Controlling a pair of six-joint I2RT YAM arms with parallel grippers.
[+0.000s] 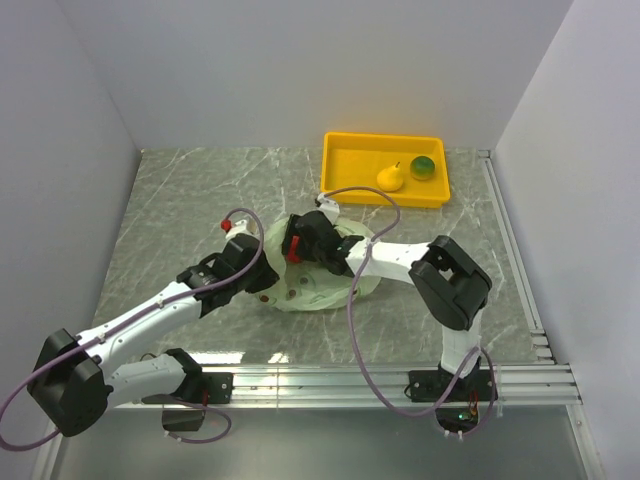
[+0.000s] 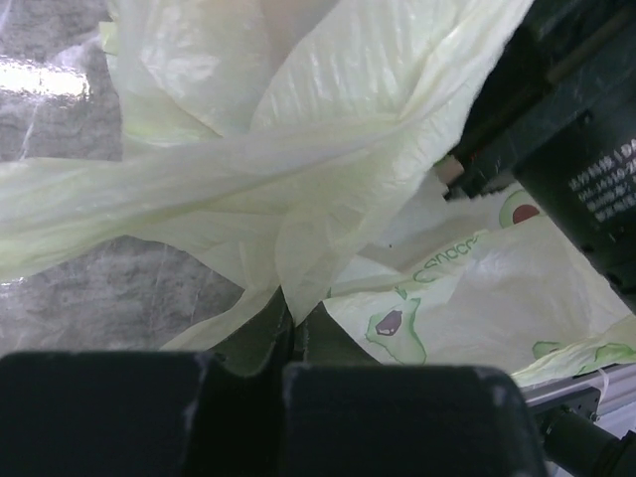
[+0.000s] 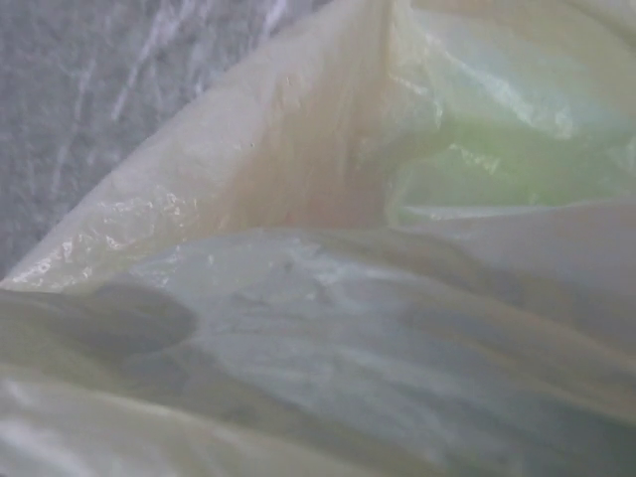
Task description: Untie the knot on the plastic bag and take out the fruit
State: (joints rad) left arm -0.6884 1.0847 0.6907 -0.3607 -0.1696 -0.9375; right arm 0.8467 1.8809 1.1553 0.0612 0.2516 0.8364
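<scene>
My left gripper (image 2: 291, 336) clamps the thin pale green plastic bag (image 2: 328, 179); my right gripper (image 1: 302, 244) is open.

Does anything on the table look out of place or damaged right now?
Nothing stands out. The plastic bag lies crumpled mid-table, a fold pinched in the shut left gripper. The pear and green citrus sit inside the yellow tray.

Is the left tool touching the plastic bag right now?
Touching. The left wrist view shows the left tool pinched shut on a fold of the plastic bag.
</scene>
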